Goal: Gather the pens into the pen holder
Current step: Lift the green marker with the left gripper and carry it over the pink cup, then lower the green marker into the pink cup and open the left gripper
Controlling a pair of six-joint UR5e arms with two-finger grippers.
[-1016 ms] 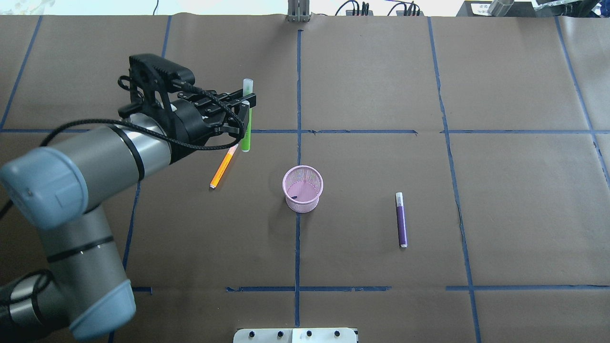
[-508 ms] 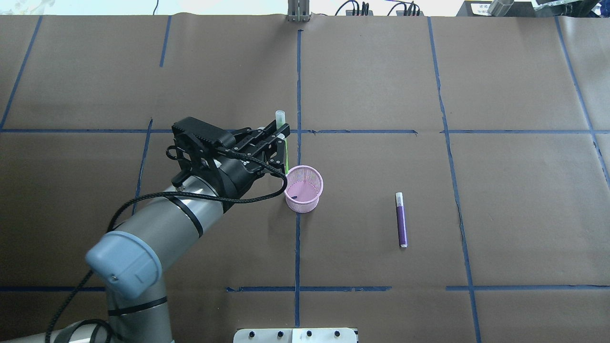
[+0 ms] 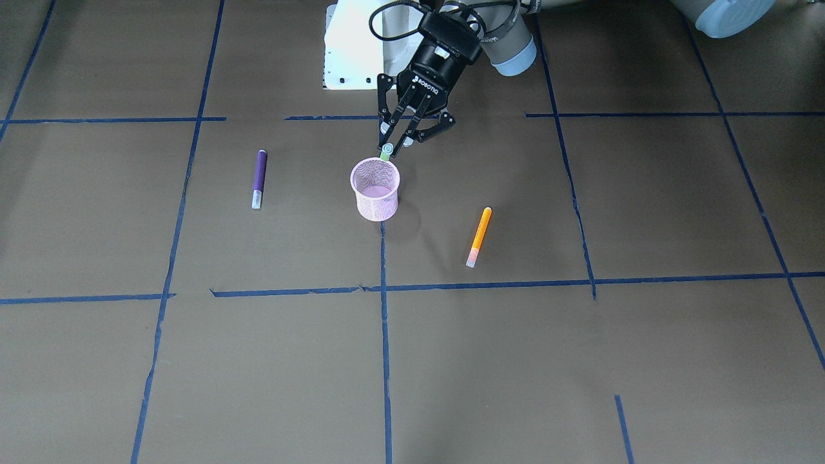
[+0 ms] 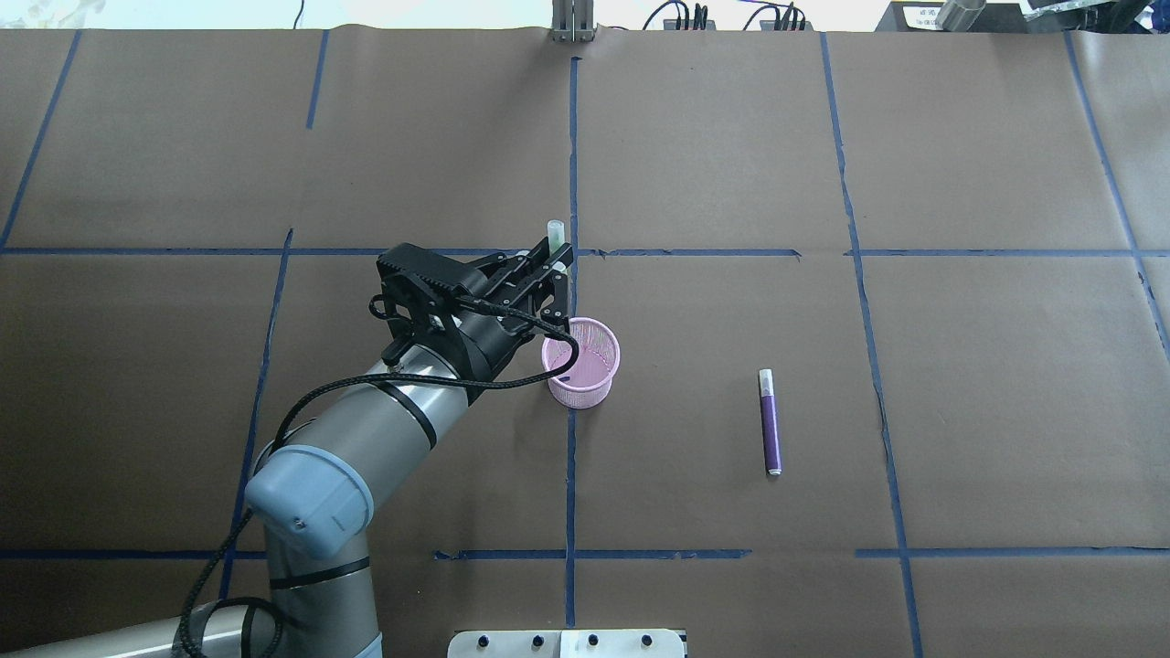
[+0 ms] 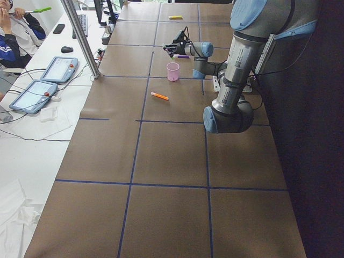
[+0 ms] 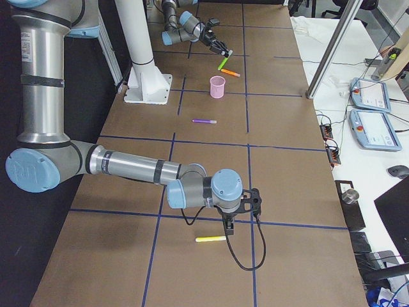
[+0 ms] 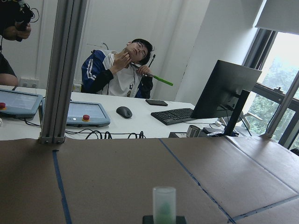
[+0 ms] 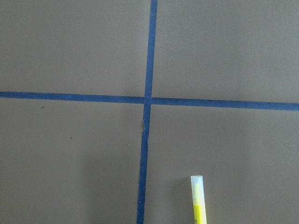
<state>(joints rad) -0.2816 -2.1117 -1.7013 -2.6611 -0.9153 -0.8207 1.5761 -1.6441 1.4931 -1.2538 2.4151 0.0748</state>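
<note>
My left gripper (image 4: 558,263) is shut on the green pen (image 4: 554,230) and holds it upright, pale cap up, just above the far rim of the pink mesh pen holder (image 4: 582,367). The front view shows the same gripper (image 3: 393,147), pen cap (image 3: 385,153) and holder (image 3: 375,191). The cap also shows in the left wrist view (image 7: 164,205). The orange pen (image 3: 479,236) lies on the table on my left of the holder. The purple pen (image 4: 771,426) lies on my right of it. My right gripper (image 6: 227,228) is far off to the side; I cannot tell whether it is open or shut.
A yellow pen (image 6: 211,238) lies on the table under the right wrist camera (image 8: 198,205). The table is brown paper with blue tape lines (image 4: 571,164). In the overhead view my left arm hides the orange pen. Operators' desks stand beyond the far edge.
My left arm has carried the green pen from the back left, near the orange pen, to just over the pen holder. The holder and the purple pen have not moved.
</note>
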